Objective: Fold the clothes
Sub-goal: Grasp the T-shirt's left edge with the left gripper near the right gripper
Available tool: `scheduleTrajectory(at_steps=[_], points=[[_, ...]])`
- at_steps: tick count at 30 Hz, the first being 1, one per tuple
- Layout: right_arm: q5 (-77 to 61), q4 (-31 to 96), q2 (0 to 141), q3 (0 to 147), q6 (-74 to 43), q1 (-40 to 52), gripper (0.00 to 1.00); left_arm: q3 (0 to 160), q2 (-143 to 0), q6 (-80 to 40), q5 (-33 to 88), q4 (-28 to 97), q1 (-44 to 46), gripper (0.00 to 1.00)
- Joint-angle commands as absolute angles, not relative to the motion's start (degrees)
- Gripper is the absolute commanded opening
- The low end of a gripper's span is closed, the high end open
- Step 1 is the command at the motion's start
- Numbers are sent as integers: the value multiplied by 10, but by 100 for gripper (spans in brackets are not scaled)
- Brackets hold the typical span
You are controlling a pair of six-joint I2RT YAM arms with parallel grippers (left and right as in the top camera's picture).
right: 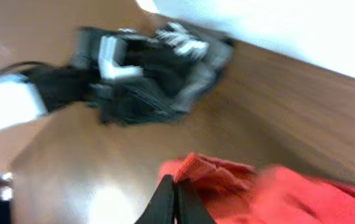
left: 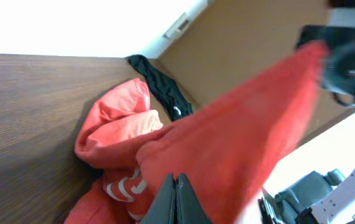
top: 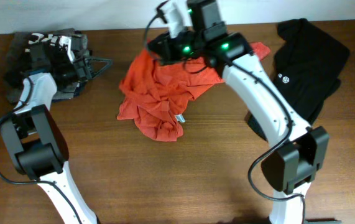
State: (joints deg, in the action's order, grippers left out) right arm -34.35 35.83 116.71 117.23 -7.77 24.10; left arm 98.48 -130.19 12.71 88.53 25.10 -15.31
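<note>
My right hand (right: 175, 198) is closed on a raised edge of the shirt (top: 155, 93), which lies crumpled mid-way along the bench (top: 196, 180). My left hand (left: 176, 198) is fully closed, apparently empty, near the shirt. Risk: a one-handed pull drags the bunched cloth instead of spreading it.

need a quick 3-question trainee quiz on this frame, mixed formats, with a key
1. True or false: the red-orange T-shirt lies folded flat on the table.
2. Which gripper is shut on the T-shirt? A) left gripper B) right gripper C) both
3. Fill in: the dark grey garment lies on the ___ arm's side, and the black garment lies on the other.
Key: 1 false, it is crumpled; 2 B; 3 left.
</note>
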Motion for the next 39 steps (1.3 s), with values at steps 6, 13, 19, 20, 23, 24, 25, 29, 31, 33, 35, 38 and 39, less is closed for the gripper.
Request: scheduleTrajectory(at_steps=[6,13,19,20,23,24,25,29,31,33,35,38,39], points=[[-286,416,1146,1184,-33,178,4,996,-1303,112,823,244,-98,1],[-286,436,1147,1184,-17,175,5,997,-1303,82,709,245,-82,5],[-287,443,1147,1184,-17,183,5,997,-1303,82,633,231,-29,57],[-287,443,1147,1184,-17,183,5,997,-1303,82,639,229,-27,61],[-287,443,1147,1184,-17,184,4,997,-1303,82,678,212,-24,70],[-288,443,1147,1184,-17,184,5,997,-1303,82,681,210,-20,72],[-289,443,1147,1184,-17,184,5,997,-1303,84,681,210,-15,73],[-289,443,1147,1184,-17,184,5,996,-1303,86,662,211,5,73],[-289,444,1147,1184,-17,184,4,997,-1303,86,662,211,10,60],[-289,444,1147,1184,-17,184,4,997,-1303,86,670,211,11,25],[-288,444,1147,1184,-17,184,4,997,-1303,86,683,210,11,1],[-286,444,1147,1184,-17,182,4,1009,-1302,57,683,210,10,1],[-278,446,1147,1184,-17,181,5,1016,-1301,47,681,211,8,1]])
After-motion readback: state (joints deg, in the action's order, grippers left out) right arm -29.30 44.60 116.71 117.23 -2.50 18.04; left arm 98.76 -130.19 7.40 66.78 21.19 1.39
